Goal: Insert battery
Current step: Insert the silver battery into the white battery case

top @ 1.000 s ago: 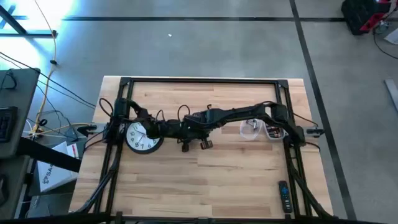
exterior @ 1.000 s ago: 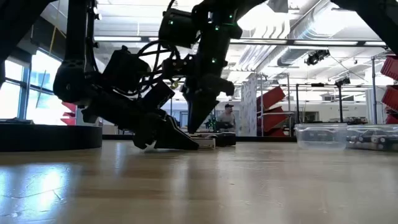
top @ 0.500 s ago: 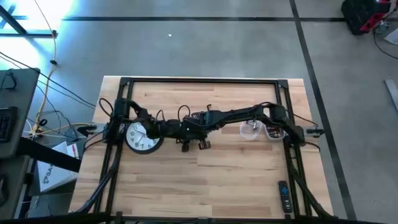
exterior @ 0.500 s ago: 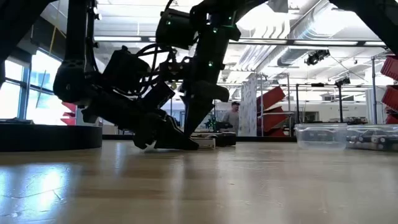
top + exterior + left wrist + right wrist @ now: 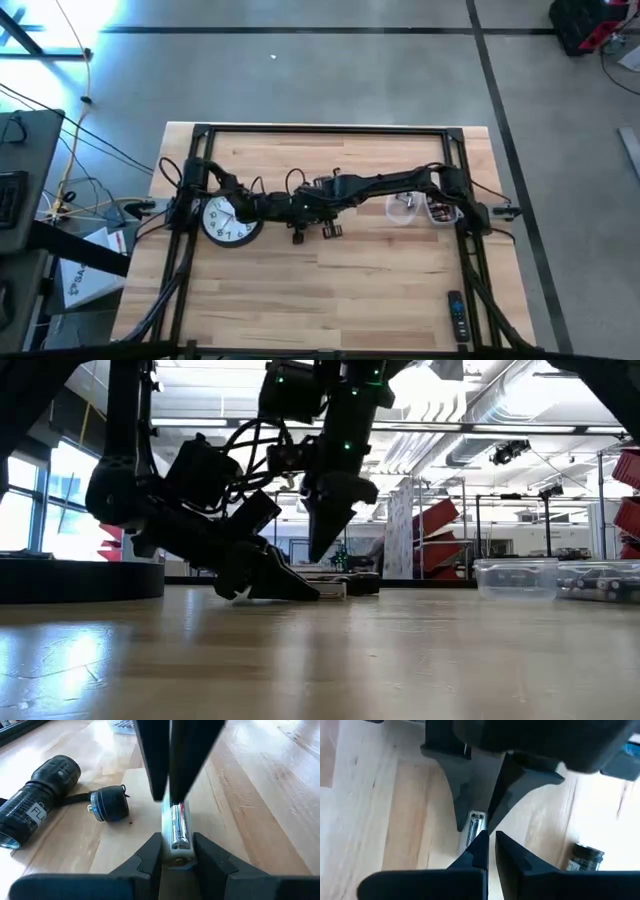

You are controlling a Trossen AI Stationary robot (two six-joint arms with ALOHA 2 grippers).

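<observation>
In the left wrist view a silver battery (image 5: 177,831) lies in a small white holder (image 5: 176,854) on the table's middle. My left gripper (image 5: 176,840) is shut on the holder and reaches in low from the table's left (image 5: 290,585). Directly over the battery's far end, my right gripper (image 5: 169,800) points down with its fingers shut. In the low view its tips (image 5: 320,558) stand a little above the holder. A black flashlight body (image 5: 40,800) and its loose cap (image 5: 107,804) lie beside the holder. My left gripper pinches the white holder's two long sides (image 5: 165,851) between its two fingers, at the holder's near end. The fingers slant down from the table's left and run along the holder. The holder lies flat on the table with the battery facing up.
A round wall clock (image 5: 230,220) lies under the left arm. Two clear plastic containers (image 5: 405,208) (image 5: 440,212) stand at the right, under the right arm. A black remote (image 5: 456,315) lies near the front right corner. Bare wood fills the near half of the table.
My right gripper dipped toward the holder, then rose a little; its fingertips now stand higher above the battery than before. The holder and battery have stayed in place.
</observation>
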